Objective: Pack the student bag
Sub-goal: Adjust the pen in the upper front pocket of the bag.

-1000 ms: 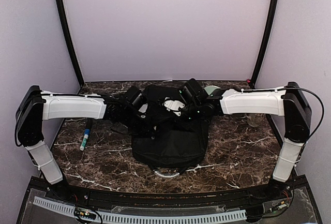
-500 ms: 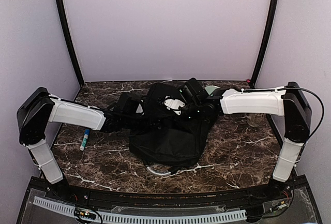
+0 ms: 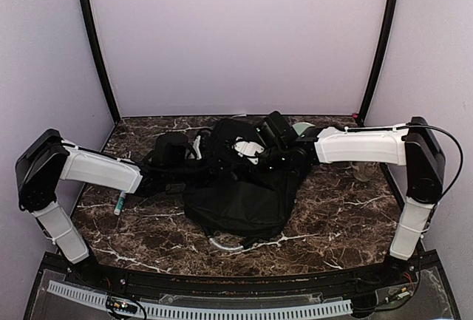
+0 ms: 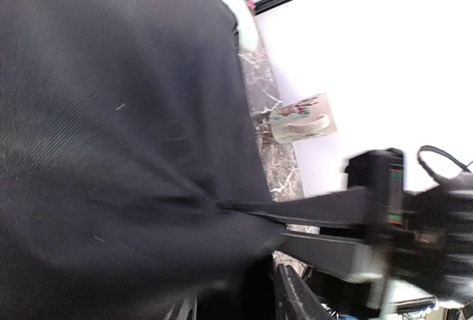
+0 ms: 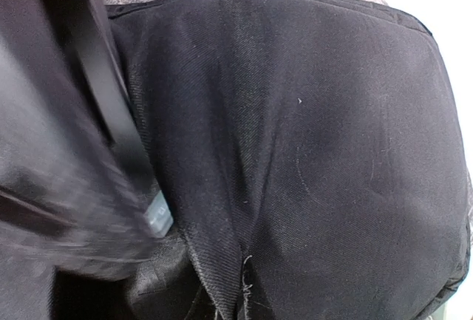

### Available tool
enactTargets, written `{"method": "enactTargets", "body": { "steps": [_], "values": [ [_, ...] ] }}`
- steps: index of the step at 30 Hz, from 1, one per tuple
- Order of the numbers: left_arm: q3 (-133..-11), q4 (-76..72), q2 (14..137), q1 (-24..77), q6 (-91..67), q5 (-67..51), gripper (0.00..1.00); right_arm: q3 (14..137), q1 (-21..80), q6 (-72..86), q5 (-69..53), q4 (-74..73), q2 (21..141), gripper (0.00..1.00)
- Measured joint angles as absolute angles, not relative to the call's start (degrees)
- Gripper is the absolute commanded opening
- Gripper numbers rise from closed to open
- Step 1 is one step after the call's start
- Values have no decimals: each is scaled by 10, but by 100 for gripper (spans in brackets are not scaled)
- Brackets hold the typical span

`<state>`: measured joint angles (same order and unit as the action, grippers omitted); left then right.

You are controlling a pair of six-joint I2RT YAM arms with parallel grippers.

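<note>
The student bag (image 3: 238,200) is a big black backpack lying mid-table, its grey loop handle (image 3: 225,244) toward the near edge. My right gripper (image 3: 248,155) is at the bag's far upper edge and shut on a pinched fold of its fabric (image 5: 244,283); its fingers are hidden in the right wrist view. My left gripper (image 3: 198,157) sits at the bag's upper left corner. Its fingers (image 4: 294,296) stand apart, with black bag cloth (image 4: 118,135) filling the space between them. Something small and white (image 3: 244,146) shows at the bag's mouth.
A pen (image 3: 120,203) lies on the marble table (image 3: 340,209) to the left, under the left forearm. A mint-green object (image 3: 301,128) sits behind the right wrist. A clear printed cup stands near the right wall. Walls enclose three sides.
The left arm has drawn back to the left and dropped lower, and its jaws have parted. The bag has shifted slightly left. The right arm has held still.
</note>
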<state>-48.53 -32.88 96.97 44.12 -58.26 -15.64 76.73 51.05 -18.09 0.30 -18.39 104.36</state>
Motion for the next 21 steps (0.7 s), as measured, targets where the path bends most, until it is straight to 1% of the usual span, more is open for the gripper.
{"method": "enactTargets", "body": {
  "steps": [7, 10, 11, 16, 19, 21],
  "values": [
    [-477, -229, 823, 441, -538, -141, 38, 767, 511, -181, -3, -192, 1044, 2],
    [-481, -142, 755, 441, -505, -116, 39, 767, 511, -181, -5, -193, 1044, 2],
    [-489, -92, 734, 441, -489, -101, 39, 767, 511, -181, -5, -193, 1044, 2],
    [-515, 74, 688, 433, -423, -27, 42, 767, 511, -181, -6, -194, 1044, 2],
    [-518, 170, 683, 406, -399, 33, 42, 767, 511, -181, -6, -194, 1044, 2],
    [-518, 236, 685, 384, -392, 89, 46, 767, 511, -181, -6, -194, 1044, 2]
  ]
}}
